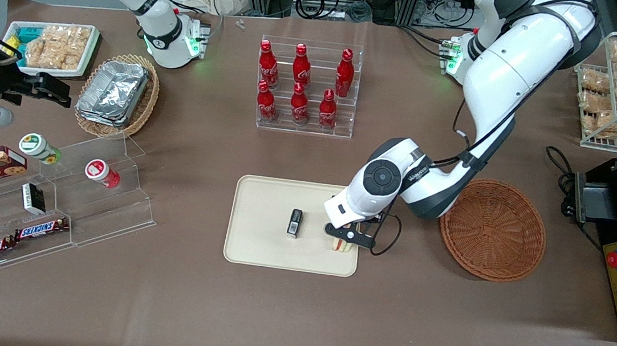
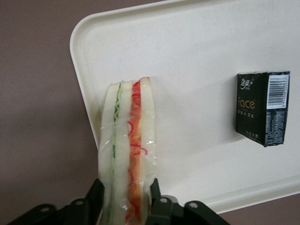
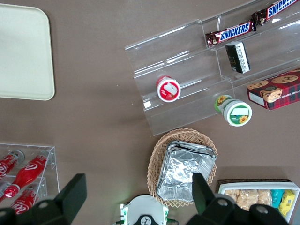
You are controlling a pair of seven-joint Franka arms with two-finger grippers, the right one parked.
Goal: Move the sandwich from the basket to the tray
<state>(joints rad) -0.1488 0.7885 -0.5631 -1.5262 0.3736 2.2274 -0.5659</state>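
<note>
My end effector [image 2: 125,199] is clamped on the sandwich [image 2: 126,154], poised over the tray [image 2: 197,51] edge nearest the empty basket [image 1: 493,229]. I'd lower gently, release clear of the black packet [image 2: 262,108].

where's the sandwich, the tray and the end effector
sandwich [image 2: 127,154], left wrist view, cut edge with filling
tray [image 1: 265,203], front view, bare surface
end effector [image 2: 125,199], left wrist view, between fingertips clamped on the sandwich

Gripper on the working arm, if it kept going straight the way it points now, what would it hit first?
Probably the tray. The gripper is shut on the sandwich and points down at the tray's surface near its corner; the sandwich's tip would land first. How much gap remains is unclear.
</note>
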